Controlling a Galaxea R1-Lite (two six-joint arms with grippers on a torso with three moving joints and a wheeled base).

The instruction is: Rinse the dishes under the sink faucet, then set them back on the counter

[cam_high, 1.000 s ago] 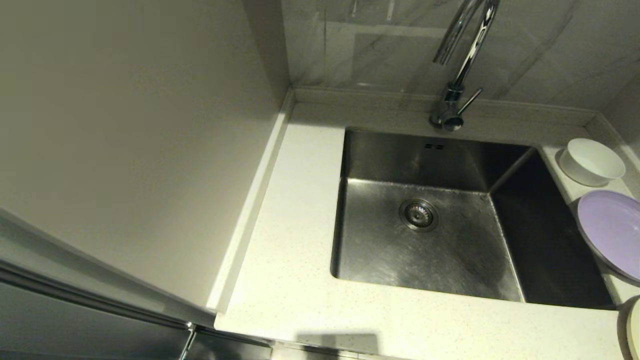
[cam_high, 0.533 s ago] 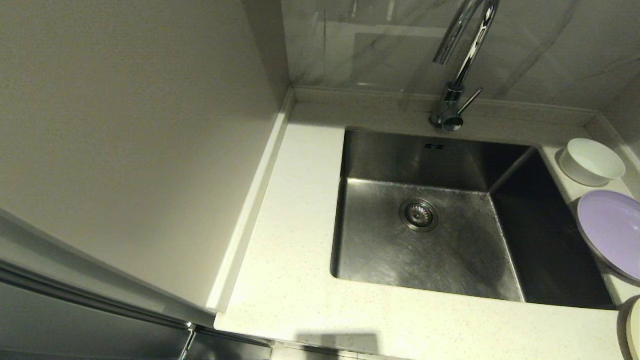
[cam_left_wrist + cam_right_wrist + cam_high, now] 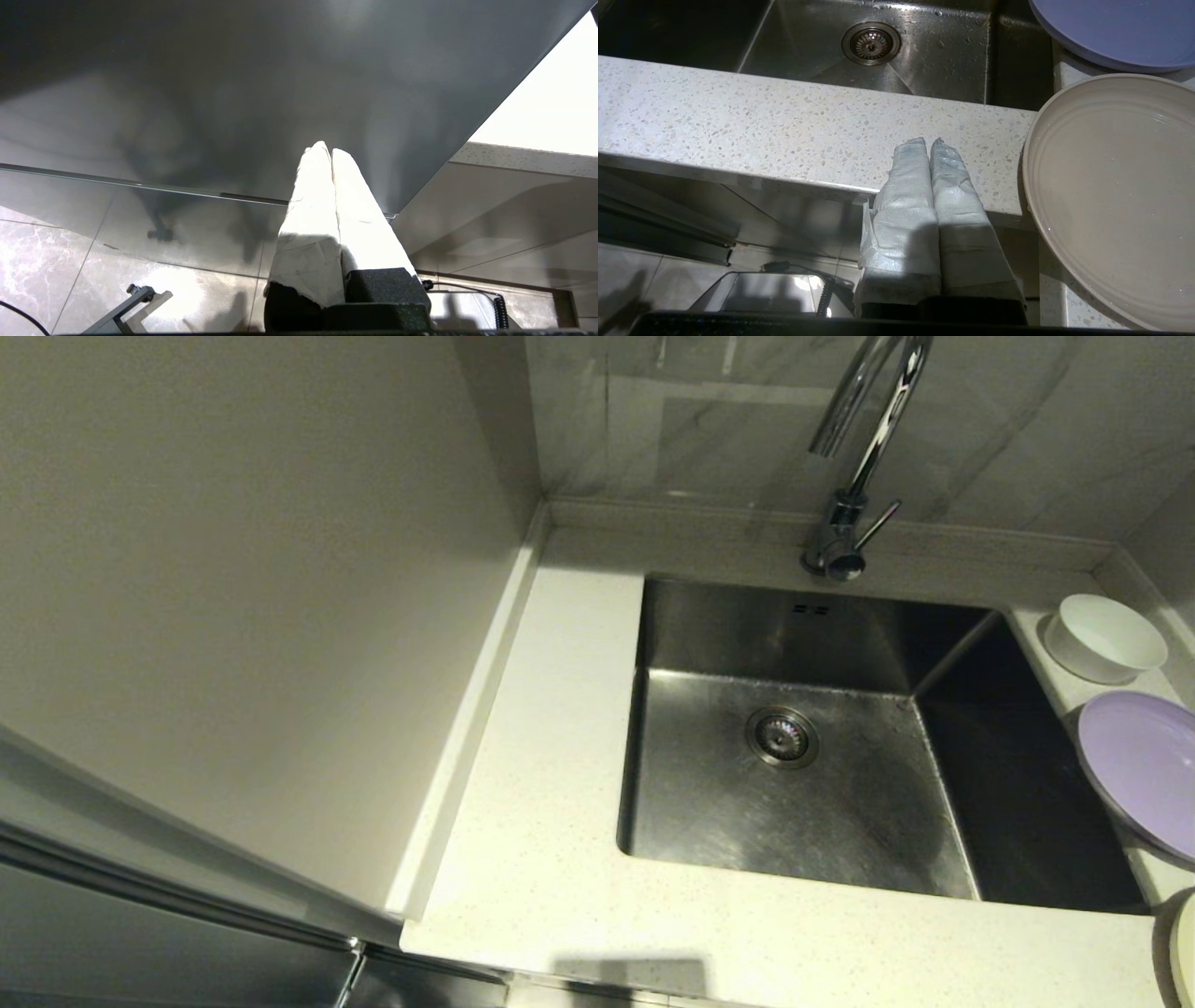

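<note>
Nothing has changed over the last sec: we keep both arms parked below the counter (image 3: 551,859), left gripper (image 3: 331,151) and right gripper (image 3: 928,142) clenched empty, w/ bowl (image 3: 1104,637) at 2 o'clock of the sink (image 3: 794,775), lavender plate (image 3: 1144,770) at 3, cream plate (image 3: 1111,196) at 4, so rinsing hasn't begun.

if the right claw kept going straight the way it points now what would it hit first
Most likely the front edge of the counter: the shut right claw points at that strip, left of the cream-beige plate. Depth is unclear, so it might pass over toward the sink.
</note>
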